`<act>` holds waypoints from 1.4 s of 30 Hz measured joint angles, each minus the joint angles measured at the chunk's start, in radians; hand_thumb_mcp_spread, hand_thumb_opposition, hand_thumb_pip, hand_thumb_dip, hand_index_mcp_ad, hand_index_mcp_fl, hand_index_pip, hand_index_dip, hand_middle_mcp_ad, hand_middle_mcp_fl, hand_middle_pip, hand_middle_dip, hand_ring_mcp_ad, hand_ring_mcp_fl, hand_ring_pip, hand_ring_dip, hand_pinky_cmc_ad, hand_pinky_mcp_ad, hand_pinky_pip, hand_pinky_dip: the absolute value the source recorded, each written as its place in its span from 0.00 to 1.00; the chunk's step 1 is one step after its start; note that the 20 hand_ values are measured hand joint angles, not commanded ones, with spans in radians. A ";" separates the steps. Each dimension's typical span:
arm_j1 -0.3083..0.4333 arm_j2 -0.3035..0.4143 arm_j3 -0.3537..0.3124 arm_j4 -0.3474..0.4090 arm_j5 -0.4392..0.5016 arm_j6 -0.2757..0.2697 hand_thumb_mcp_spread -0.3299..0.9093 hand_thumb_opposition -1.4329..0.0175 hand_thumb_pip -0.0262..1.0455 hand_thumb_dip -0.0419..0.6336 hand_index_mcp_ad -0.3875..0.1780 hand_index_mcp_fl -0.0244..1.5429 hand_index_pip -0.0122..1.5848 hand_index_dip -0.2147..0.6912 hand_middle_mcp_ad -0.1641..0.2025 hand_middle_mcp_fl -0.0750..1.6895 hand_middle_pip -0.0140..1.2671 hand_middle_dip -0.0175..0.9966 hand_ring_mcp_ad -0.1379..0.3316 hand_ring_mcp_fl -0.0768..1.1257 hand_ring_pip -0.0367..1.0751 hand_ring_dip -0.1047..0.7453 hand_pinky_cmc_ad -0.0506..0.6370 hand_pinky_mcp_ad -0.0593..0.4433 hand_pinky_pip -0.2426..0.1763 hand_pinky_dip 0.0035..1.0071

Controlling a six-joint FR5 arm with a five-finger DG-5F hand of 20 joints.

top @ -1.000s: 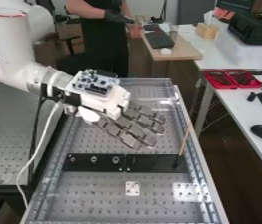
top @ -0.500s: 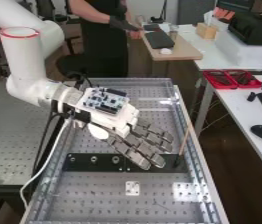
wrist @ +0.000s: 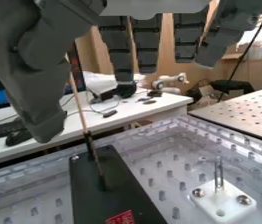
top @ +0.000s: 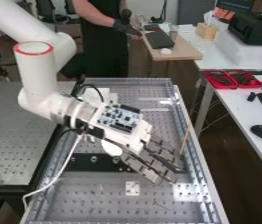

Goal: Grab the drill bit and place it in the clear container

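One robot hand (top: 143, 167): open, fingers mostly straight — nothing gripped.
Drill bit (wrist: 81, 111): just beside hand, tilted, dark lower end at black plate (wrist: 125, 187); contact with hand can't be told.
White mounting plate (wrist: 215, 201): below hand, apart — two screws, slim upright pins (wrist: 218, 175).

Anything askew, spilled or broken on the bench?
The thin stick at the black plate leans instead of standing upright, which looks a bit off, though it may be meant. No spill or breakage visible.
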 joint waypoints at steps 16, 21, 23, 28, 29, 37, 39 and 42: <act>-0.034 -0.072 0.099 -0.070 -0.076 0.015 0.52 0.43 0.74 0.41 0.77 0.12 0.61 0.41 0.78 0.11 0.12 0.14 0.78 0.08 0.12 0.11 0.44 0.49 0.35 0.29; -0.036 -0.088 0.120 -0.099 -0.093 0.016 0.53 0.42 0.74 0.44 0.75 0.11 0.72 0.41 0.78 0.12 0.12 0.17 0.79 0.07 0.12 0.11 0.44 0.49 0.35 0.26; -0.036 -0.090 0.124 -0.103 -0.097 0.016 0.53 0.42 0.74 0.44 0.74 0.08 0.75 0.40 0.77 0.12 0.12 0.17 0.79 0.07 0.12 0.11 0.44 0.48 0.35 0.26; -0.036 -0.097 0.134 -0.114 -0.105 0.032 0.55 0.42 0.74 0.44 0.73 0.06 0.80 0.44 0.78 0.12 0.11 0.17 0.79 0.07 0.12 0.11 0.44 0.49 0.36 0.23; -0.036 -0.097 0.135 -0.115 -0.105 0.034 0.56 0.42 0.74 0.44 0.72 0.05 0.81 0.46 0.76 0.12 0.11 0.17 0.79 0.07 0.11 0.11 0.44 0.49 0.35 0.22; -0.037 -0.111 0.149 -0.132 -0.118 0.082 0.62 0.42 0.71 0.46 0.69 0.02 0.88 0.60 0.76 0.12 0.11 0.17 0.79 0.07 0.11 0.11 0.44 0.48 0.35 0.19; -0.037 -0.111 0.149 -0.126 -0.119 0.083 0.62 0.41 0.71 0.46 0.68 0.01 0.90 0.63 0.76 0.11 0.11 0.18 0.79 0.07 0.11 0.11 0.44 0.48 0.35 0.19; -0.036 -0.111 0.144 -0.109 -0.120 0.081 0.64 0.41 0.70 0.46 0.66 0.01 0.94 0.66 0.76 0.12 0.11 0.19 0.78 0.07 0.11 0.11 0.44 0.48 0.36 0.19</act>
